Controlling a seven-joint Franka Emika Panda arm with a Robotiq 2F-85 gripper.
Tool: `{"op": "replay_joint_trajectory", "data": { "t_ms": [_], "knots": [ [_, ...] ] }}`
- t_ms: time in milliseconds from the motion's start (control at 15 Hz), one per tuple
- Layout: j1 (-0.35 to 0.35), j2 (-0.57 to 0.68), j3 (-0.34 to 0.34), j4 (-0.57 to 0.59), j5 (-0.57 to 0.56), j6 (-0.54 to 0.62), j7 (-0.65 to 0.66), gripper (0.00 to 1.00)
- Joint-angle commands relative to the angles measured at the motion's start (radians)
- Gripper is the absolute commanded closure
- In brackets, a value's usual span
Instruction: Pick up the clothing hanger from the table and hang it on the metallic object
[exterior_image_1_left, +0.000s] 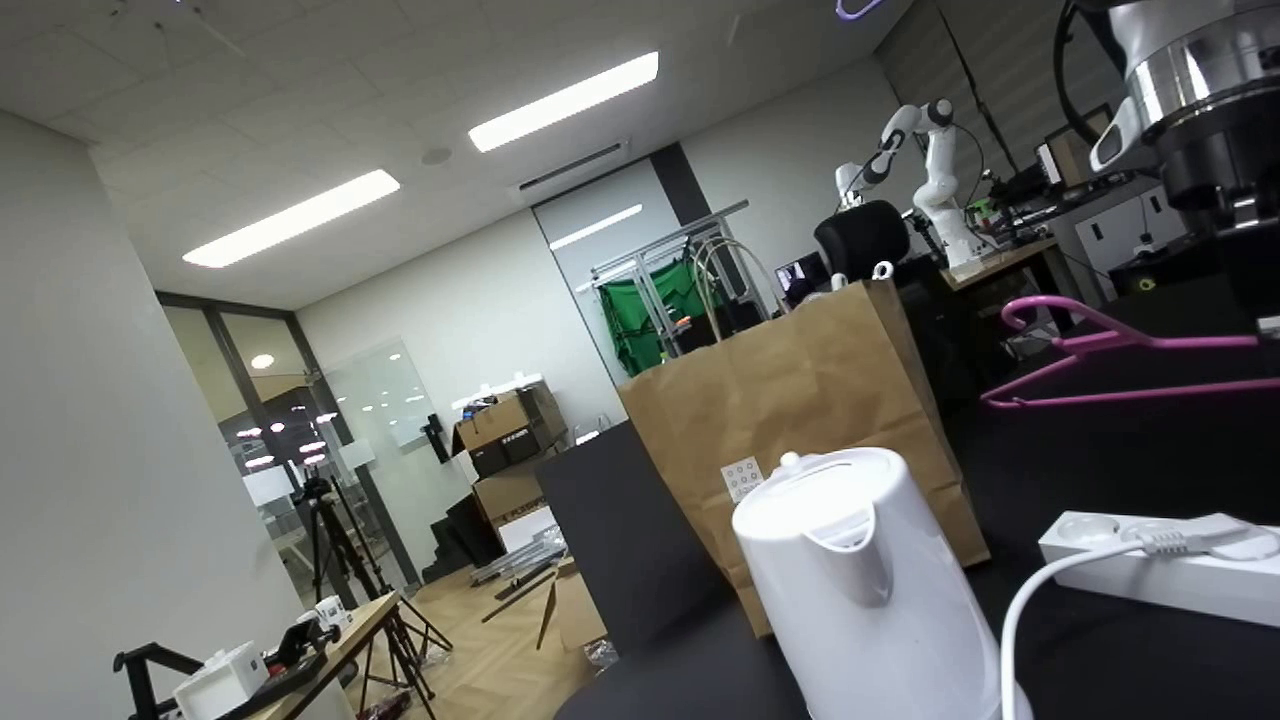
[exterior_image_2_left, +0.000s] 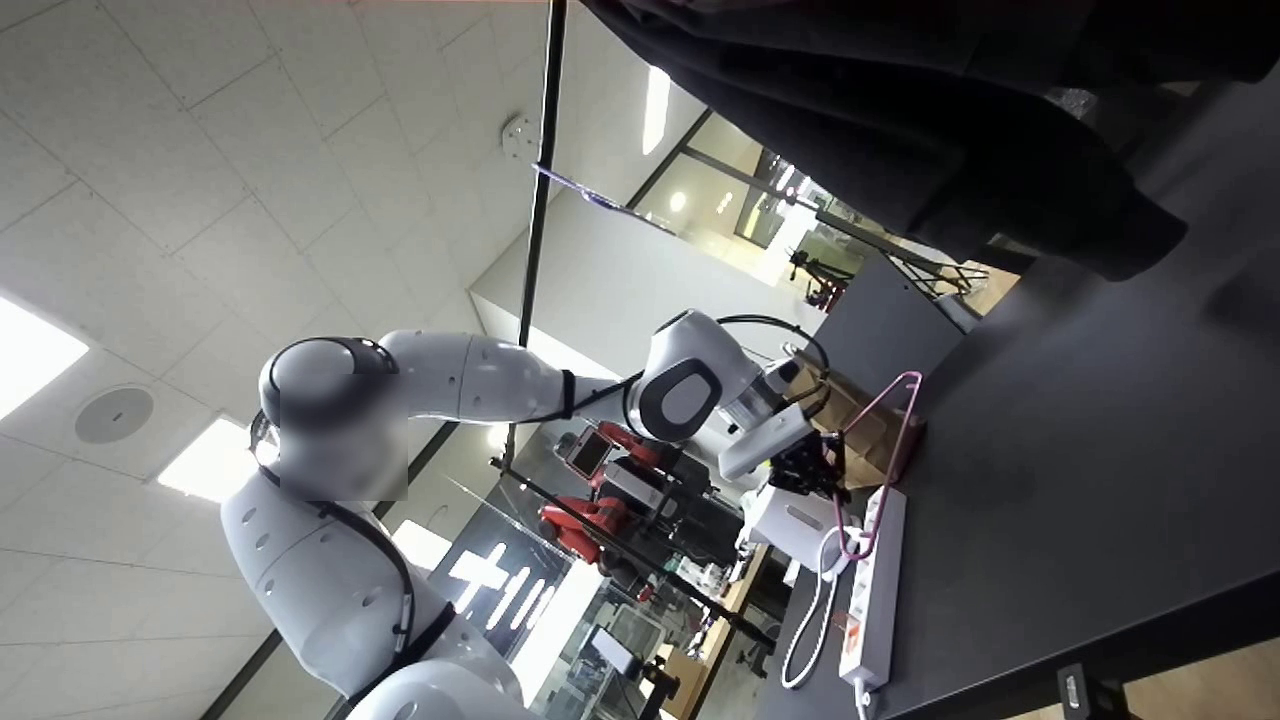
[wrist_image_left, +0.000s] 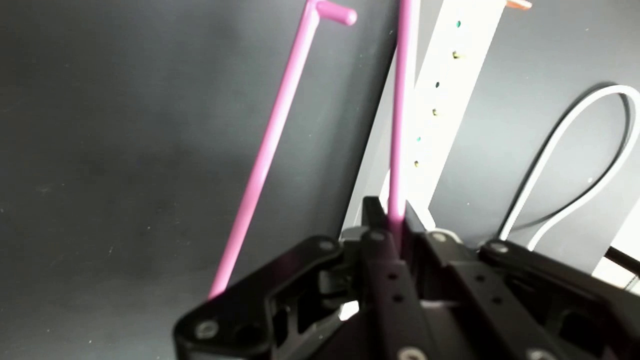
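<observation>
One pink hanger (wrist_image_left: 398, 125): gripped by a single thin bar and seemingly held clear of the tabletop (wrist_image_left: 100, 165); in the wrist view that bar is seen across the power strip (wrist_image_left: 452, 95).
Gripper (wrist_image_left: 392, 212): closed on the bar, with nothing else pinched.
Hook (exterior_image_1_left: 1045, 300): unheld, well apart from the grip and seemingly pointed toward the paper bag (exterior_image_1_left: 790, 390).
Off-centre pinch: a twist or droop of the hanger is to be feared, since a slim bar is held to one side of the hook.
Bag and white kettle (exterior_image_1_left: 880, 590): could be knocked if the hanger is swung sideways before enough height is gained.
White cable (exterior_image_1_left: 1012, 640): might be snagged by the lower bar, should the hanger be dipped.
Dark overhead bar (exterior_image_2_left: 533, 250): judged to be the metallic object, not yet reached; a purple hanger (exterior_image_2_left: 600, 200) seems to be hung there, and a tangle could be caused by too close an approach, or a miss by a tilted hook.
</observation>
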Motion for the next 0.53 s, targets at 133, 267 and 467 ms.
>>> {"op": "replay_joint_trajectory", "data": {
  "t_ms": [133, 267, 467],
  "knots": [
    [0.078, -0.005, -0.077, 0.004, 0.026, -0.011, -0.018, 0.92],
    [0.078, -0.005, -0.077, 0.004, 0.026, -0.011, -0.018, 0.98],
    [0.108, -0.028, -0.094, 0.015, 0.085, -0.031, -0.087, 0.98]
  ]
}}
